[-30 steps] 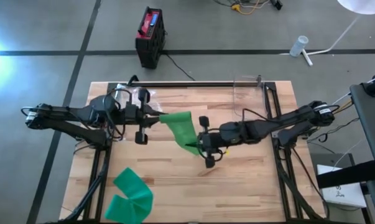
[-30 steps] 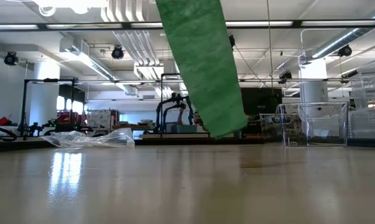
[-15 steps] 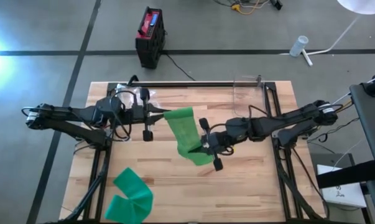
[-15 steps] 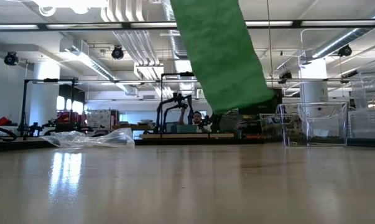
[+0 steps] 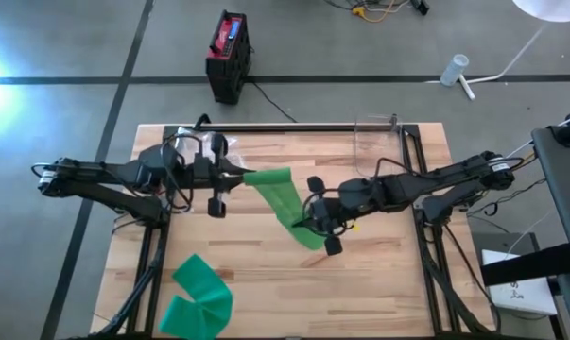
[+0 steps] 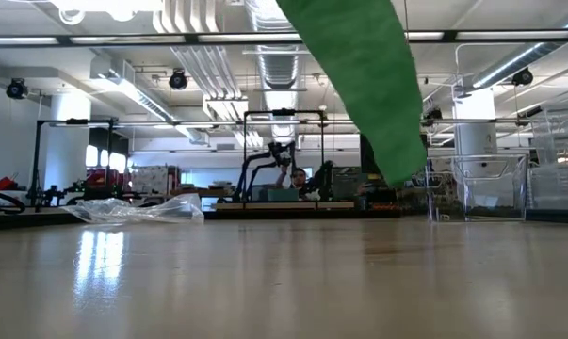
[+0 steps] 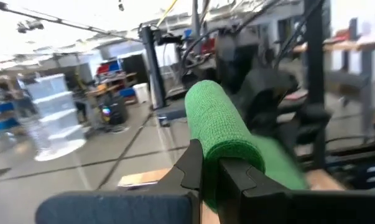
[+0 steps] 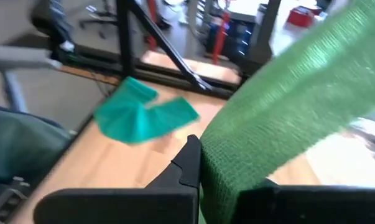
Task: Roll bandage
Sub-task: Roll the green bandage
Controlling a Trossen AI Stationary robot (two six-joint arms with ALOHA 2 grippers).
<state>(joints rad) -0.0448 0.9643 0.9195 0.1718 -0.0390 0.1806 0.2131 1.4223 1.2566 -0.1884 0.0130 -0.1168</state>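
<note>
Between two clamped tools, above wooden table, woven green bandage.

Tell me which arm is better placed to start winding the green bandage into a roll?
Probably the left. The left gripper is shut on the end of the green bandage that already curls into a tube, seen in its wrist view. The right gripper is shut on the flat end and can feed the strip.

Grey concrete floor seen w/ dark seam lines. Red-black box noted on floor beyond table. Ceiling strip lights, ducts, shelving visible in bkgd.
</note>
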